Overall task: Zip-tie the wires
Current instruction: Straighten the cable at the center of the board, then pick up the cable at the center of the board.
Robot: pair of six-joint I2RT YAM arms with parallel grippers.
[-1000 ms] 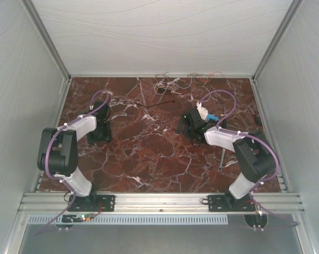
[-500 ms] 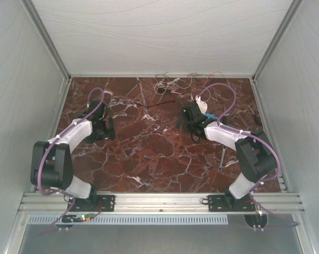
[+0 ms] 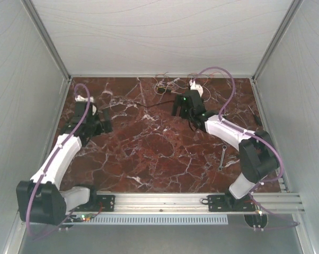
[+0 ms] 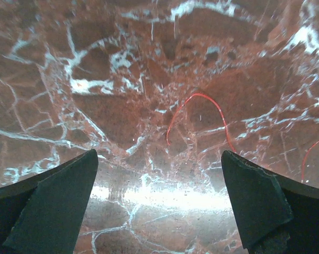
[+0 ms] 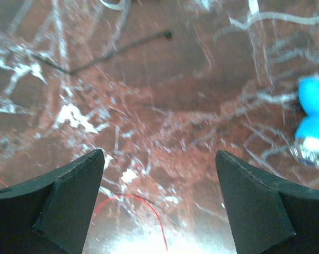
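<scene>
Loose tangle of thin orange-red, white and pale pink wires (image 3: 173,82) is found at the far edge of the dark red marbled tabletop (image 3: 149,153), ungathered. A short thin black plastic strip (image 3: 158,104) lies just nearer, apart from the tangle.

Right tool (image 3: 180,107) is held well above the tabletop near the strip's end. Its jaws are spread wide and nothing is gripped, presumably so that strip or strands can be taken.

Left tool (image 3: 101,127) is held well apart at the left, equally wide open and empty. A lone red strand (image 4: 199,114) is seen on the marble ahead of it.

Bundling is judged not begun.
</scene>
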